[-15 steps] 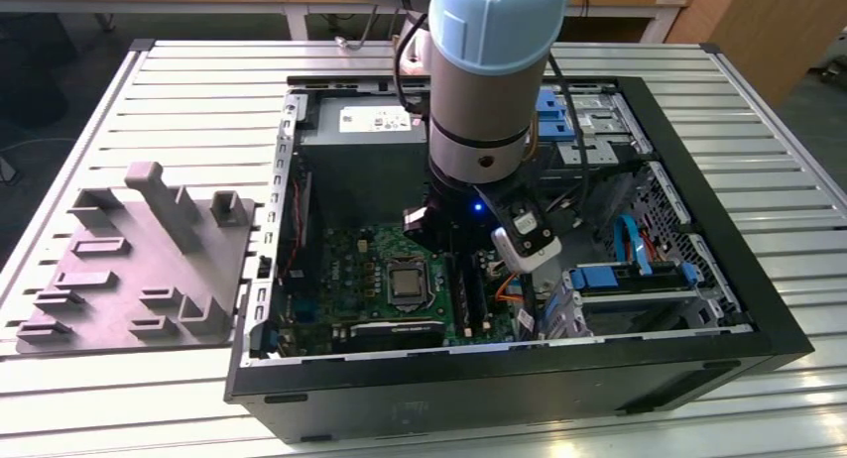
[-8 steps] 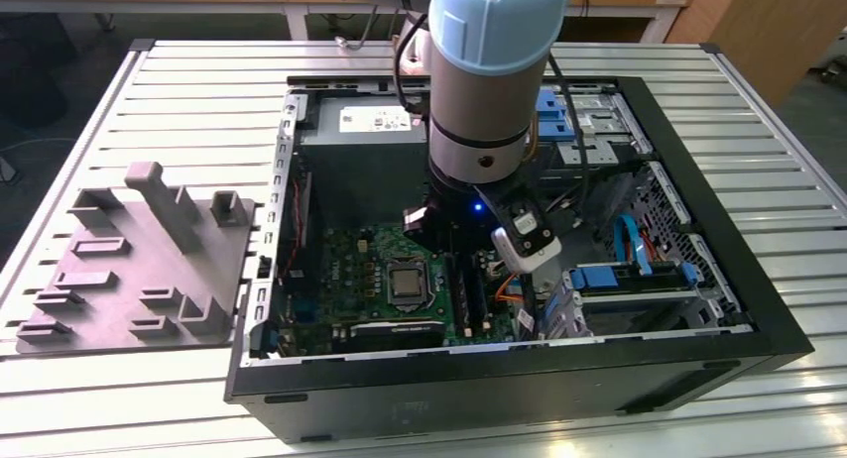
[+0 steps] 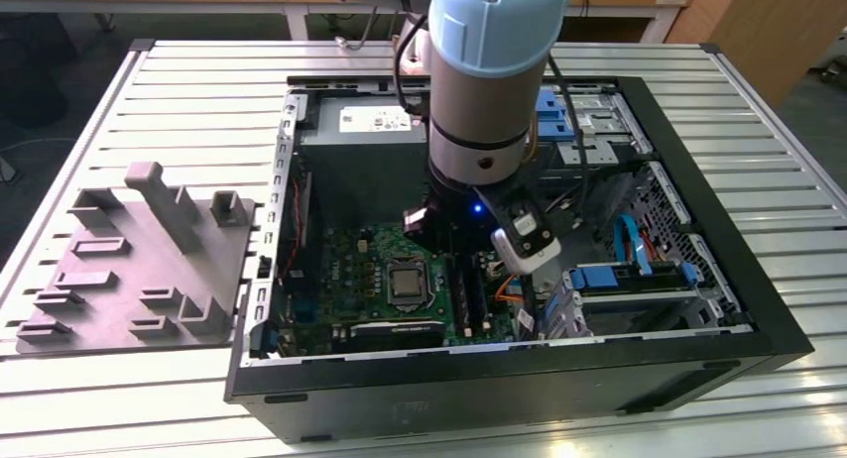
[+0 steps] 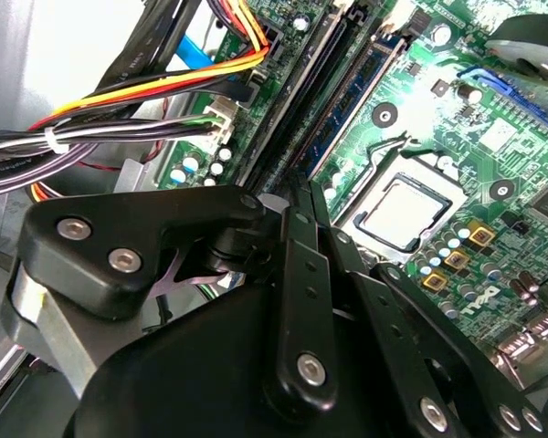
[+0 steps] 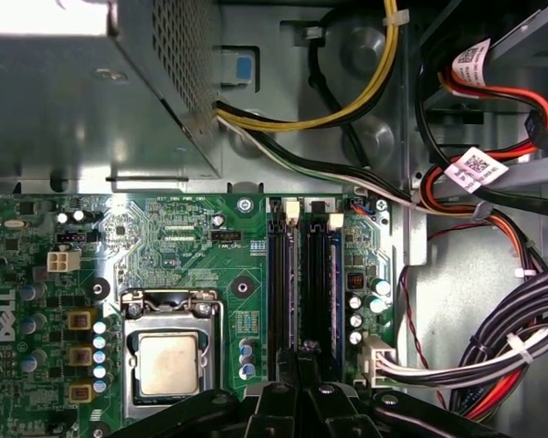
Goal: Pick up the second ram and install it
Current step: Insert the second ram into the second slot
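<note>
Two fingers [image 4: 301, 255] closed together, tips at one end of the second ram [image 4: 347, 100]

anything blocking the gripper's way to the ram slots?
Nothing visible. The gripper hangs right at the end of the memory slots; the cable bundle lies off the board's edge, not across them.

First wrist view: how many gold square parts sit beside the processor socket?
3 gold square parts in one line along a side of the processor socket: one end, the middle, the other end. More may be hidden.
</note>
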{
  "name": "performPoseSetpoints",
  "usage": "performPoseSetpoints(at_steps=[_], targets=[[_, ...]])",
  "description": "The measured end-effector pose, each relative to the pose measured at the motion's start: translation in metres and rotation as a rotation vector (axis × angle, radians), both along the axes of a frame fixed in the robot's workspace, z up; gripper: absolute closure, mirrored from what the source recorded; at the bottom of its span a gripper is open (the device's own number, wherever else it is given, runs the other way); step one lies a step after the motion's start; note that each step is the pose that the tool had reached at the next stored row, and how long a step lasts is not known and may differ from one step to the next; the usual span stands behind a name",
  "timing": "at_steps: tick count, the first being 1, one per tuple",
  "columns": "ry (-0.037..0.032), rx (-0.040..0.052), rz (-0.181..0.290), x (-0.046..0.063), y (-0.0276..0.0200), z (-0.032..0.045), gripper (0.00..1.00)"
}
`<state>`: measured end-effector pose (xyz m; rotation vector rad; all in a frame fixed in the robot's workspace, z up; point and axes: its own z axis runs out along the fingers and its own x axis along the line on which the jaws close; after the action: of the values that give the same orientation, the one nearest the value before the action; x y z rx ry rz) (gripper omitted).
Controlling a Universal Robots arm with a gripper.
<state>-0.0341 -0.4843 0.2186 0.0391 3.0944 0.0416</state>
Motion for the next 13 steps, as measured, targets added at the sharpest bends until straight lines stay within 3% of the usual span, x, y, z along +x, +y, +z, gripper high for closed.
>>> performPoseSetpoints(at_steps=[13], targets=[[0.0001, 0.0004, 0.0, 0.0, 0.0001, -0.0037, 0.89]])
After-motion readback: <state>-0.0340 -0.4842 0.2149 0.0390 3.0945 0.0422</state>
